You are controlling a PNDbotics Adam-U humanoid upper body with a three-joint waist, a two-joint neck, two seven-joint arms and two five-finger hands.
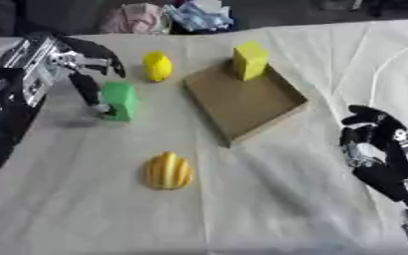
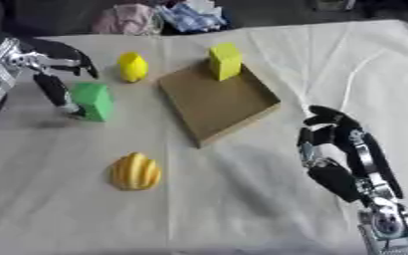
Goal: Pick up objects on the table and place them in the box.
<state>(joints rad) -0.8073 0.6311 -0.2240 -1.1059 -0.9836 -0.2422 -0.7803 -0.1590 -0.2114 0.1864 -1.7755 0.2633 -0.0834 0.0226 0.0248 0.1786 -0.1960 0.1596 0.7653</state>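
A shallow brown cardboard box (image 1: 242,107) lies at the table's middle, with a yellow block (image 1: 250,60) standing in its far corner. A green block (image 1: 120,100) stands upright left of the box. My left hand (image 1: 92,60) is at this block: one finger runs down its left side and touches it low, while the others spread above and behind it, so the hand is open. A small rounded yellow object (image 1: 158,65) lies just behind the green block. Nearer me lies a ribbed yellow-orange object (image 1: 168,171). My right hand (image 2: 329,144) hovers open at the lower right, holding nothing.
A creased white cloth (image 1: 268,199) covers the table. A heap of pink and blue fabric (image 1: 168,17) lies past the far edge. My left forearm (image 1: 16,79) takes up the left side.
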